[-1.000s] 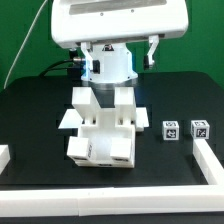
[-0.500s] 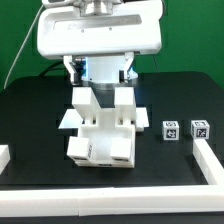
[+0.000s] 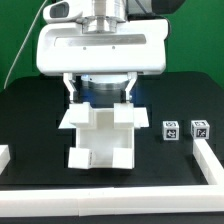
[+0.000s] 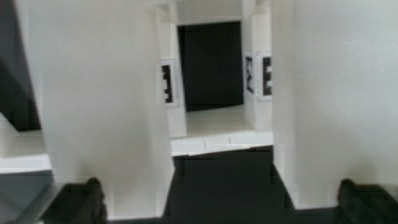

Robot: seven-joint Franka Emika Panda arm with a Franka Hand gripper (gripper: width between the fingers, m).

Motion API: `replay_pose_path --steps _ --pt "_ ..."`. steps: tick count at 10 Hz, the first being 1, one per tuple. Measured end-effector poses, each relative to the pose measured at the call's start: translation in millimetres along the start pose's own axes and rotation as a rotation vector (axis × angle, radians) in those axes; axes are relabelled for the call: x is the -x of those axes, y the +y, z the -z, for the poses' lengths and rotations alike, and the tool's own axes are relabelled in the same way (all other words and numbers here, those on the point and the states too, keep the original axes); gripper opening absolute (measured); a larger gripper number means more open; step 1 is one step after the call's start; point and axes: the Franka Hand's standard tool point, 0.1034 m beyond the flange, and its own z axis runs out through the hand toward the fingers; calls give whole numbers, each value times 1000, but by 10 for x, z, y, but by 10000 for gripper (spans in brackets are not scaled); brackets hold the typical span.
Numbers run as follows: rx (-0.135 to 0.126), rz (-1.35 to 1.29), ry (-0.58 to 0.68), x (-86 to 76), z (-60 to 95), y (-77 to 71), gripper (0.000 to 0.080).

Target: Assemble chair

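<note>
The partly built white chair point(image 3: 100, 140) stands on the black table at the centre, a block of slabs with two upright pieces. My gripper point(image 3: 101, 96) hangs right above it, open and empty, with one finger point(image 3: 72, 92) at each side of the chair's top. In the wrist view the two upright white slabs point(image 4: 98, 100) run on either side of a dark gap, with small tags point(image 4: 167, 82) on their inner faces. The gripper point(image 4: 217, 205) straddles them, its dark fingertips point(image 4: 80, 203) wide apart, each lying over a slab's outer part.
Two small white tagged cubes point(image 3: 170, 130) point(image 3: 200, 129) sit on the table at the exterior view's right. White border rails run along the right point(image 3: 207, 160), the front point(image 3: 110, 206) and the left point(image 3: 3, 153) of the black table.
The hand has come down over the chair. The chair has tipped toward the front; the two cubes have not moved.
</note>
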Motion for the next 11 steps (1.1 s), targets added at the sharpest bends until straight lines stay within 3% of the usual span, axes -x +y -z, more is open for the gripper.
replay_pose_path --steps 4,5,9,11 --pt "23 3 18 -145 -365 -35 649" --pt "27 6 40 -203 -391 -52 649" --pt "22 10 42 -235 -397 -101 649" --pt "8 2 19 -285 -286 -98 649"
